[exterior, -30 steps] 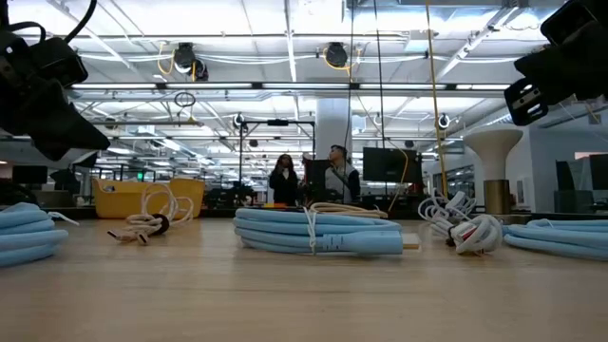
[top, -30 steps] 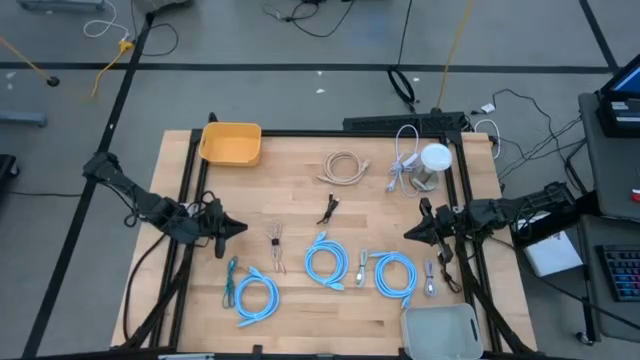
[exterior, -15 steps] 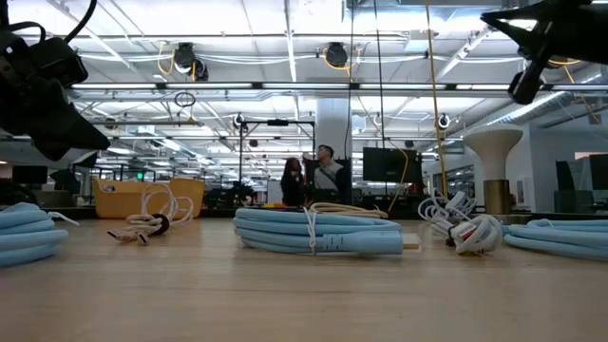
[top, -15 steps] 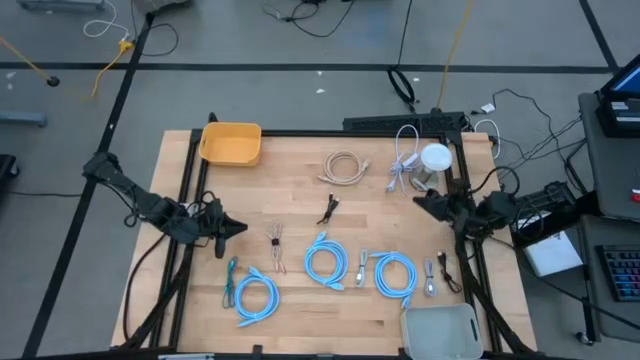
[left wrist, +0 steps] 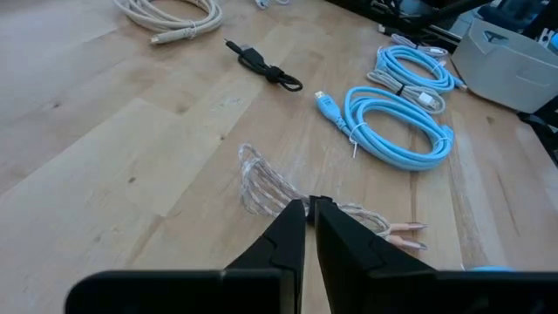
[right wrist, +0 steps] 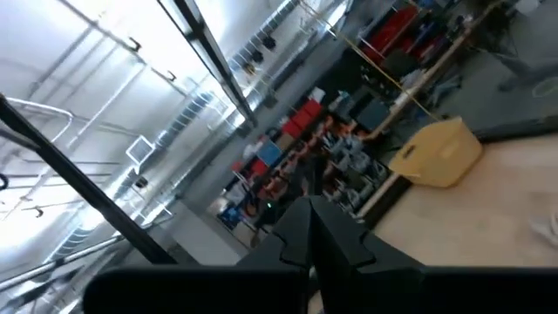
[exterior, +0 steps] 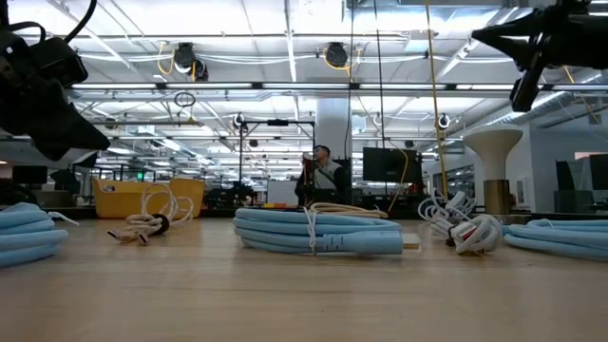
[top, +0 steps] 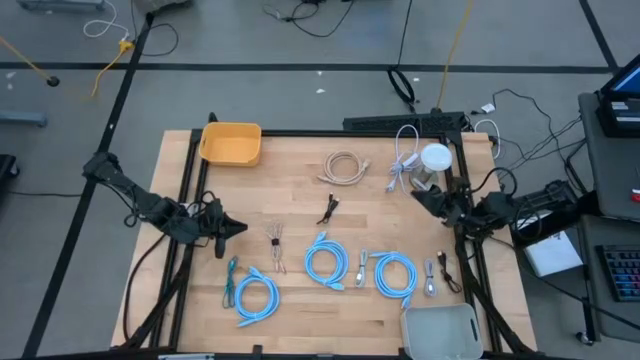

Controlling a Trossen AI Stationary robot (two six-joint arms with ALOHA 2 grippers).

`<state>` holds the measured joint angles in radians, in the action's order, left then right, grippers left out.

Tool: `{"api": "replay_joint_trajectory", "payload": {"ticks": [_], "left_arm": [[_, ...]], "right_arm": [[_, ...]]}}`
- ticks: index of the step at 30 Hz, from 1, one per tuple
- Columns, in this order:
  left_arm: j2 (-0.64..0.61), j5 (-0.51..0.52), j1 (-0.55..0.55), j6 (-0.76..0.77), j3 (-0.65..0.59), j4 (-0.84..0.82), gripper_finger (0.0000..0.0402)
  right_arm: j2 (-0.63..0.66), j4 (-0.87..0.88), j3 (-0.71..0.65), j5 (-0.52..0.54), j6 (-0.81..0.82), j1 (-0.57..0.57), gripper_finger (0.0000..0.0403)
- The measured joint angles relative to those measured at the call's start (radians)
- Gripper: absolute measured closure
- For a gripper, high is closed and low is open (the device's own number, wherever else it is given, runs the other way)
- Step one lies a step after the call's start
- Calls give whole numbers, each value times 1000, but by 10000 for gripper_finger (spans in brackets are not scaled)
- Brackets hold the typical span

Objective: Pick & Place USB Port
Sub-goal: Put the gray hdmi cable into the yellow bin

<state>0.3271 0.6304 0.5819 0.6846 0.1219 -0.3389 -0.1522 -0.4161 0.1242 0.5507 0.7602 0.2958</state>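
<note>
Several coiled cables lie flat on the wooden table: three blue coils [top: 258, 298] [top: 325, 262] [top: 395, 275], a beige coil [top: 343, 166], a small black cable [top: 328, 208], a clear bundle [top: 275, 245] and a white cable [top: 405, 165]. Which of them is the USB port I cannot tell. My left gripper [top: 240, 227] hovers shut at the table's left, tilted down, with the clear bundle [left wrist: 261, 185] just beyond its tips [left wrist: 309, 209]. My right gripper [top: 415, 195] is shut at the table's right, raised and pointing upward [exterior: 480, 38], holding nothing.
A yellow bin [top: 232, 143] stands at the far left corner and a grey bin [top: 441, 328] at the near right edge. A white mushroom-shaped stand [top: 435, 158] is at the far right. Black frame rails [top: 190, 190] run along both sides. A person stands in the room behind the table.
My right gripper has tipped upward and rolled about its own axis, its tips swinging up and toward the table's far edge; it stays shut and holds nothing. No cable has moved.
</note>
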Motion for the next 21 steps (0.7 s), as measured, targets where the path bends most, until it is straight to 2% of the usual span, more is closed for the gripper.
{"api": "replay_joint_trajectory", "payload": {"ticks": [2, 5, 7, 9, 12, 16, 18, 21], "left_arm": [[0, 77, -3, -12, 0, 10, 371], [5, 346, -23, 11, 0, 95, 371], [5, 421, -39, 98, 0, 168, 371], [6, 431, -78, 109, 0, 224, 371], [4, 314, -160, 164, 0, 366, 371], [7, 76, -295, 154, 60, 566, 371], [8, -32, -351, 42, 178, 550, 371], [63, -139, -409, -201, 472, 330, 371]], "right_arm": [[-13, 24, 0, -1, 28, 0, 403], [-41, 36, 0, 10, 38, 0, 403], [-64, 29, 0, 47, 43, 0, 403], [-86, 10, 0, 93, 56, 0, 403], [-116, -18, 0, 160, 65, -1, 403], [-149, -43, 0, 186, 66, -1, 403], [-167, -47, 0, 186, 66, -1, 403], [-189, -54, 0, 188, 90, -1, 403]]}}
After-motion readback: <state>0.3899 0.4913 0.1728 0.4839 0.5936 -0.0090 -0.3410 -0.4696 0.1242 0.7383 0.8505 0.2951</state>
